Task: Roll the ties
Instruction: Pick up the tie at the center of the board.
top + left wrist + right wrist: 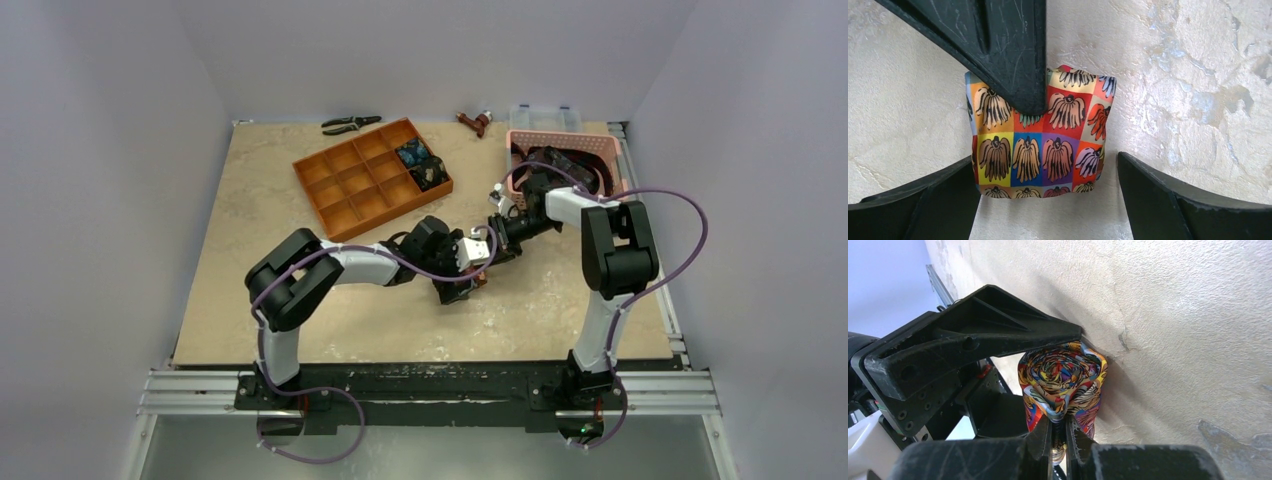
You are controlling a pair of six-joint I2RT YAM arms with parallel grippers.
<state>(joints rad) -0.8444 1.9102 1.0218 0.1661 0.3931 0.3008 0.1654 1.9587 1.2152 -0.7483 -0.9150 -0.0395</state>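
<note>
A tie [1040,135] with a busy orange, yellow and red print lies rolled into a small coil on the table. My left gripper [1045,170] is open, one finger on each side of the coil, only the right one apart from it. My right gripper [1058,426] is shut on the coil's edge [1063,380], whose spiral end faces that camera. One right finger [998,50] crosses the coil's top in the left wrist view. In the top view both grippers meet at mid-table, left [460,278] and right [488,250], and hide most of the coil [480,281].
An orange tray [345,185] with square compartments sits at the back, two dark rolled ties [412,153] [431,177] in its right cells. A pink basket [565,145] holds dark fabric at back right. Pliers [350,124] and a clear box [545,117] lie along the far edge.
</note>
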